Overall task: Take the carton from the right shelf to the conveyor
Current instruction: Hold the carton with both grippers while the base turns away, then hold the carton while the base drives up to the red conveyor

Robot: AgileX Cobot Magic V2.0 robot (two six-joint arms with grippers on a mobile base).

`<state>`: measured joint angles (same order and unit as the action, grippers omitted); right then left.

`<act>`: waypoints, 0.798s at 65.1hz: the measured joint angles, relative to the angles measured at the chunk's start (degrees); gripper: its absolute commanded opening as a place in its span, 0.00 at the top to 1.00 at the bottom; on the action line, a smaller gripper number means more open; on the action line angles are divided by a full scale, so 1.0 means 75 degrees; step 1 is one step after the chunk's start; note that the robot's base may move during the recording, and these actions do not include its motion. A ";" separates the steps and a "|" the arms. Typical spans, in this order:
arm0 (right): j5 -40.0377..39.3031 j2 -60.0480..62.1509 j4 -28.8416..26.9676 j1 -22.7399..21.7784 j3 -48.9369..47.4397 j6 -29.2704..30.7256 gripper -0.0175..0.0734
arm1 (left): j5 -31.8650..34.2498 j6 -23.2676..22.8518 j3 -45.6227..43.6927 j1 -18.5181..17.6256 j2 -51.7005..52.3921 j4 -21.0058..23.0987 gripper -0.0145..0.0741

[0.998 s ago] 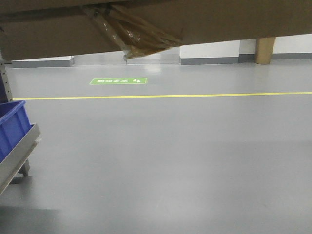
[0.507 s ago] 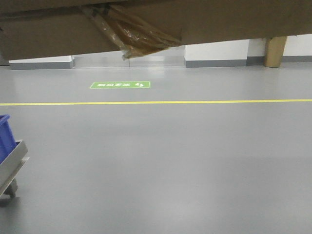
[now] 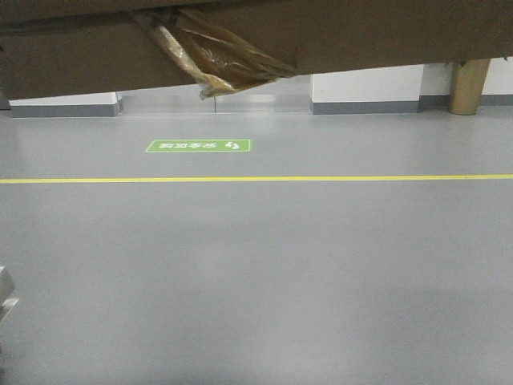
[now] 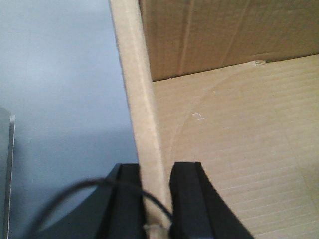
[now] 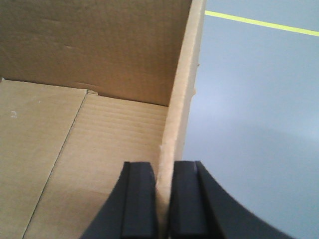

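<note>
The brown carton (image 3: pixel 361 36) fills the top of the front view, held up off the floor, with torn tape (image 3: pixel 216 56) hanging from its underside. In the left wrist view my left gripper (image 4: pixel 155 199) is shut on the carton's left wall (image 4: pixel 142 99), one finger outside and one inside. In the right wrist view my right gripper (image 5: pixel 164 199) is shut on the carton's right wall (image 5: pixel 182 99) the same way. The open carton's inside (image 5: pixel 75 139) looks empty. The shelf and conveyor are out of view.
Grey floor (image 3: pixel 256 281) stretches ahead, crossed by a yellow line (image 3: pixel 321 177) and a green floor sign (image 3: pixel 198 145). A white wall with a grey skirting (image 3: pixel 365 107) and a tan pillar (image 3: pixel 467 84) stand at the back. A grey metal edge (image 3: pixel 4 293) shows at the far left.
The view has moved forward: the blue bin and its metal rack slid out at the left edge. The carton stays held in both grippers.
</note>
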<state>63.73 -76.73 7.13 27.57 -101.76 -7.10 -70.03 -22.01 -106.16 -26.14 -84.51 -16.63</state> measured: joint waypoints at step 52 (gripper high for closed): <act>-0.0036 -0.0026 -0.0032 0.0000 0.0000 0.0000 0.88 | 0.0013 0.0000 0.0000 0.0000 0.0000 -0.0098 0.86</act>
<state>63.46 -76.92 6.89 27.57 -101.76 -7.10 -69.93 -22.01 -106.16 -26.14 -84.51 -17.36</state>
